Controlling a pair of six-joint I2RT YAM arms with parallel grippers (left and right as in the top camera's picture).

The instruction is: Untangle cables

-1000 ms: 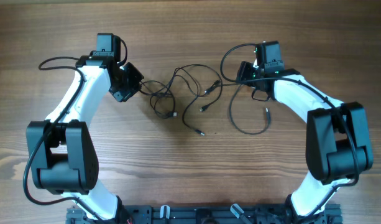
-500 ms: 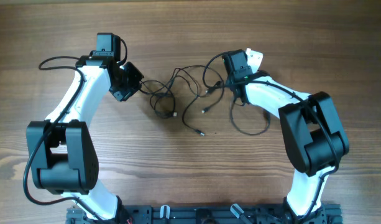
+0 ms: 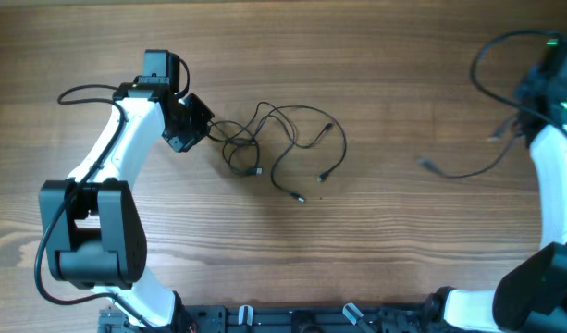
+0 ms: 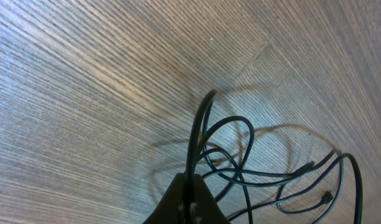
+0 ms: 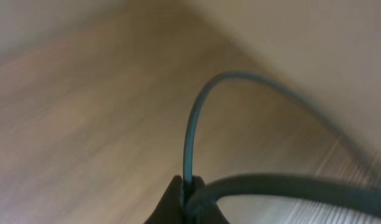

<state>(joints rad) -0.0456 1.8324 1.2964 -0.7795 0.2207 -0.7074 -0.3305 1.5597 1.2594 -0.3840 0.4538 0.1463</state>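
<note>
The task looks partly done. A single thin black cord hangs well apart from the rest, far over on the right of the wooden tabletop. Its free plug end swings in the air and its other end rises toward the right tool. The right wrist view is blurred, but it shows that tool's jaws together, clamped on this cord, which arches up out of them. No other thin cord touches it, so it looks free.

What is left is the small tangle of thin black cords left of the tabletop's middle. The left tool sits at the tangle's left edge. The left wrist view shows its jaws together, clamped on a strand or two that rise side by side from between them.

From there the cords fan out to the right in crossing loops. A tighter cluster lies just beside the left tool, and looser loops spread beyond it, with tiny plugs lying bare at the outer ends. I cannot tell how many cords make up the tangle — at least two seems likely, since the loops cross in several places. The loose outer loops should come away easily — the tight cluster beside the left tool looks like the harder part of what is left to work apart.
</note>
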